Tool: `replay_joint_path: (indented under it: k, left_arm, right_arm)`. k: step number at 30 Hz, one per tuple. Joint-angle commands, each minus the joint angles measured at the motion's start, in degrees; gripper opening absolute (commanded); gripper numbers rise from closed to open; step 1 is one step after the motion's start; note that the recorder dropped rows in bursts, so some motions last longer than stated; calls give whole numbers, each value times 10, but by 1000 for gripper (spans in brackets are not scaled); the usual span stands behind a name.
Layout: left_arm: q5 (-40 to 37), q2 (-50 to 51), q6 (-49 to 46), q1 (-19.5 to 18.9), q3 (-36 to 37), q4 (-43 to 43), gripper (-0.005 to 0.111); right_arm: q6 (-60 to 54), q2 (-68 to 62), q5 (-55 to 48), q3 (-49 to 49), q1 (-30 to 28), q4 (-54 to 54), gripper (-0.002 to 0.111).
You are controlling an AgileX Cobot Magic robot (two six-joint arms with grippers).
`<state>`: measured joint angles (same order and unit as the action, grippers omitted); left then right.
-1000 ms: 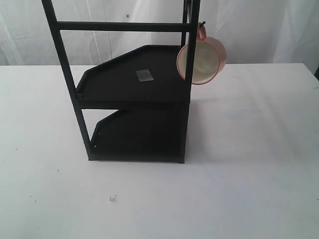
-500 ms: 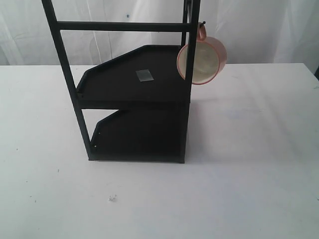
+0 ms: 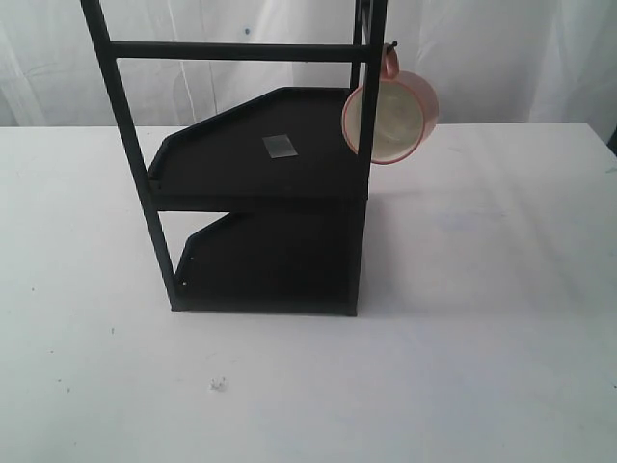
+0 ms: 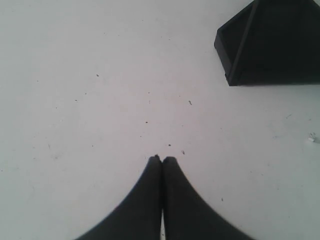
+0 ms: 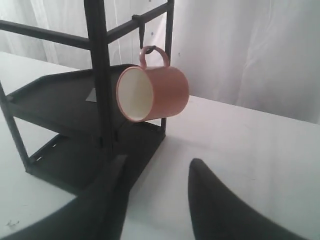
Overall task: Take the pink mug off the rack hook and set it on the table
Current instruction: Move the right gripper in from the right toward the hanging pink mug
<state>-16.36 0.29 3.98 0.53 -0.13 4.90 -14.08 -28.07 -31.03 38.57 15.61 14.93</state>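
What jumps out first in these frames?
The pink mug is the only colour in the scene. It hangs by its handle from the rack hook at the upper right of the black rack, with its mouth turned sideways. The right gripper is open and faces the mug without touching it, while the left gripper is shut above the white table.

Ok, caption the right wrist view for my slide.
Open right gripper faces the salmon-pink ceramic mug hanging by its handle from the thin black hook on the black metal rack.
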Motion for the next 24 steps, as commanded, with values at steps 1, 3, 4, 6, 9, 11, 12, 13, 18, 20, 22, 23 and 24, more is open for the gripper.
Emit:
replay_joint_path:
  k: [1,3,4,6,9,11,12,13,18,20,22,23,24]
  left_arm:
    - [0,-3,1,1,1,4,0]
    - [0,-3,1,1,1,4,0]
    - [0,-3,1,1,1,4,0]
    - [0,-3,1,1,1,4,0]
    - [0,-3,1,1,1,4,0]
    - [0,-3,1,1,1,4,0]
    - [0,-3,1,1,1,4,0]
    - [0,-3,1,1,1,4,0]
    - [0,-3,1,1,1,4,0]
    - [0,-3,1,1,1,4,0]
    - [0,-3,1,1,1,4,0]
    - [0,-3,1,1,1,4,0]
    - [0,-3,1,1,1,4,0]
  right_arm:
    - [-71,-42,61,-18,3,25,45]
    - [-139,-72,67,-18,6,51,47]
    - [-146,-89,79,-18,16,56,47]
    - [-146,-115,96,-18,27,63,47]
    - [-143,-153,101,-18,27,65,47]
    - [-143,-173,111,-18,27,65,46]
    - [-143,-179,118,-18,27,65,46]
    - [-143,-181,125,-18,27,65,46]
    - [-143,-191,158,-18,27,92,46]
    - [-144,-195,160,-18,27,99,46]
    - [-156,-195,172,-22,27,100,46]
    - [-167,-195,189,-27,27,106,46]
    - [-178,-195,206,-32,27,114,46]
